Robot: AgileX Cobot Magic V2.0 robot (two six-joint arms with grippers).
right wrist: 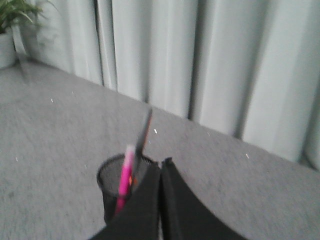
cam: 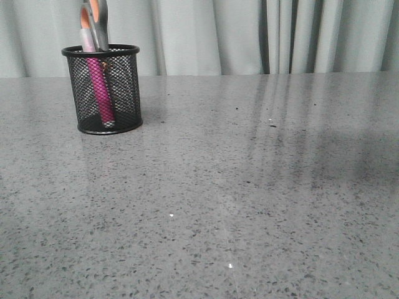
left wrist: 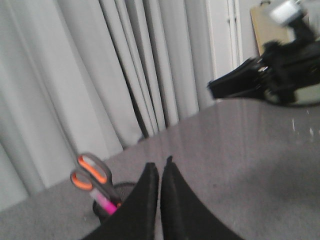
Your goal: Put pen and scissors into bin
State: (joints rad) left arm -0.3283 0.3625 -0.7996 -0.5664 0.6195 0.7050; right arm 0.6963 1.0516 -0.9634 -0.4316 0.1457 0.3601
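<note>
**Pen and scissors in the bin, both my grippers closed and empty**

Front view: bin stands upright on the grey table, far left, near the curtain. Pen is inside it, leaning, pink body showing through the mesh, pale end above the rim. Scissors also in the bin, handles up, cut off by the top edge. Neither of my arms shows here.

Left wrist view: my left gripper has its fingers pressed together, only a thin seam between them, nothing held. Scissors stick out of the bin with orange-lined handles up; a bit of pink pen beside them. Dark blurred shape at the upper right is my right gripper, in the air over the table.

Right wrist view: my right gripper likewise closed, empty. Bin just beyond the fingertips, pen and dark scissors standing in it. Potted plant far off by the curtain.
</note>
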